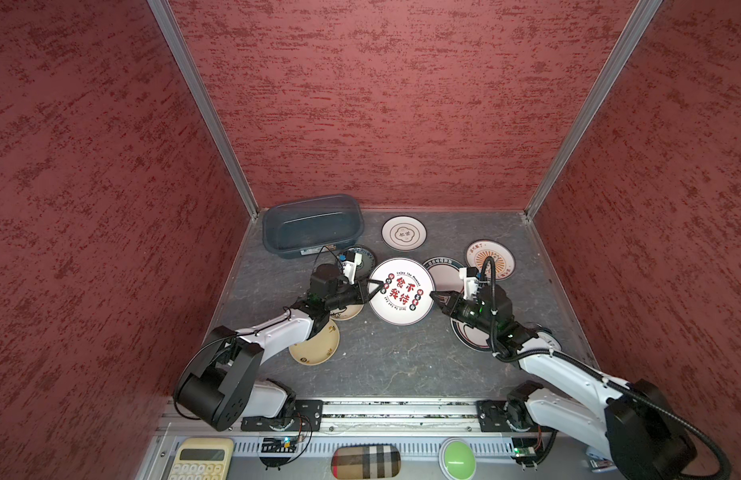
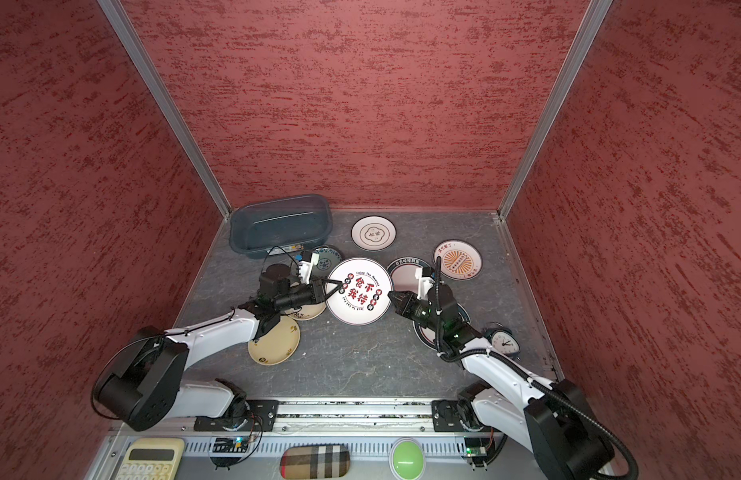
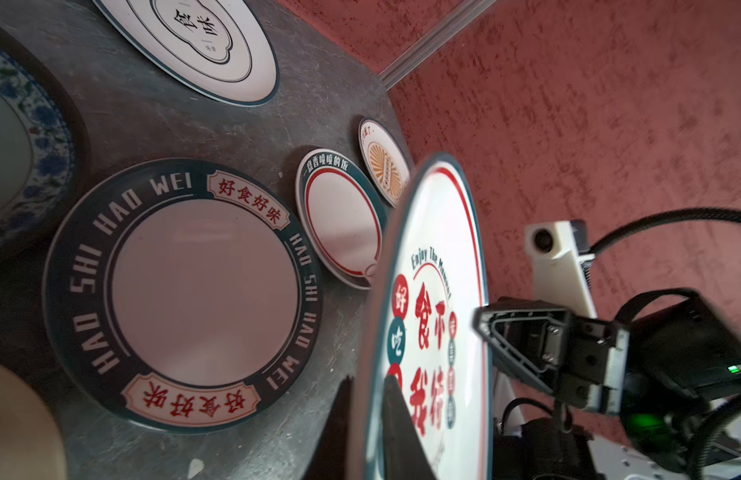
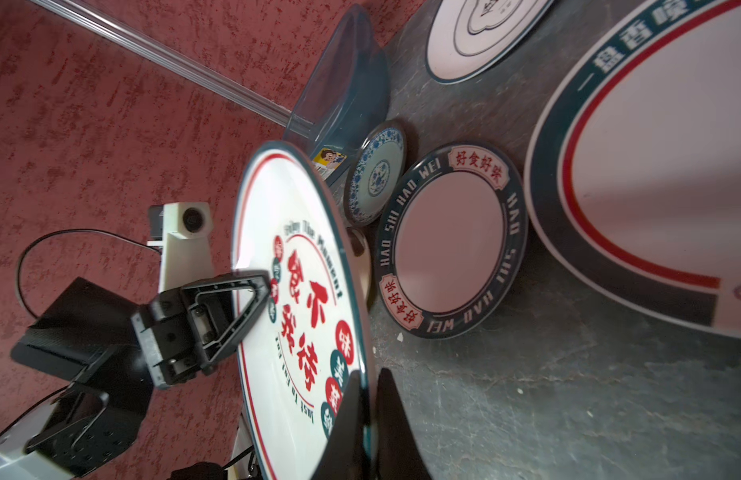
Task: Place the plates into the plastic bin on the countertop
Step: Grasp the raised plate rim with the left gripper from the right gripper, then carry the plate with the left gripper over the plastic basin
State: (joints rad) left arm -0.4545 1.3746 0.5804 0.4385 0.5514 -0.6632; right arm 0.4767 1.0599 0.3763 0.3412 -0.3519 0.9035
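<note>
Bin (image 1: 273,239): looks empty, no plate in yet. The big red-lettered plate (image 1: 402,291) is held clear of the surface (image 1: 393,361), its face tilted toward the front. The left end effector (image 1: 375,286) is clenched on one rim and the right end effector (image 1: 435,296) on the opposite rim. All the other plates (image 1: 403,232) lie scattered on the surface.

Room: the bin sits in the back corner, close to two walls (image 1: 360,145). A blue-flowered plate (image 1: 368,259) lies just beside its near side. The air above looks open.

Mottled red textured walls (image 1: 381,104) close in three sides, meeting at two aluminium corner posts (image 1: 202,108). Along the grey front ledge (image 1: 414,467) lie a cream calculator (image 1: 200,461), a plaid case (image 1: 365,461) and a green dome button (image 1: 457,457); light is soft and even.
</note>
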